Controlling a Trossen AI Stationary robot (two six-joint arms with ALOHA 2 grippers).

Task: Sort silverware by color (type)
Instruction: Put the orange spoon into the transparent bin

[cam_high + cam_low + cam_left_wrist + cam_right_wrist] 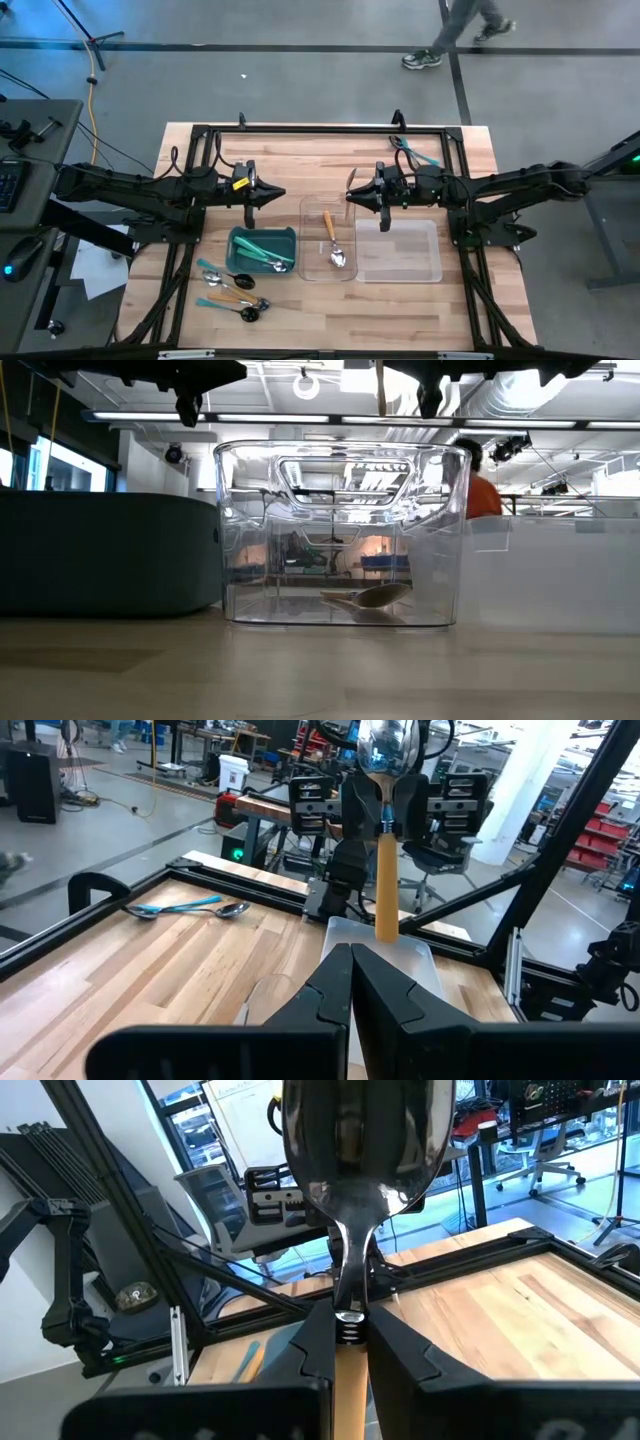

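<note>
High view: right gripper [352, 190] hangs above the far end of the middle clear tray [312, 268], jaws closed on an orange-handled spoon [350, 183]. It shows only as a pale sliver at the jaw tips. Tray sits directly under and slightly nearer the front edge, so the drop is close to straight down. The right arm is the nearer one. One orange spoon in the tray [333, 240] lies lengthwise, bowl toward the front. Left gripper [277, 193] idles above the surface behind the teal bin [240, 240], jaws shut, nothing in them. Teal spoons in the bin [262, 251]; unsorted spoons [232, 293] lie on the surface in front of it; two more teal spoons [412, 152] lie at the far right corner.

Low view: the spoon in the tray rests on the tray floor; both grippers are mostly cropped at the top.

Left wrist view: own jaws closed and empty; opposite, the held spoon hangs upright, handle down, silver bowl up.

Right wrist view: jaws clamp the spoon at the neck where the orange handle meets the shiny, mirror-like silver bowl.
</note>
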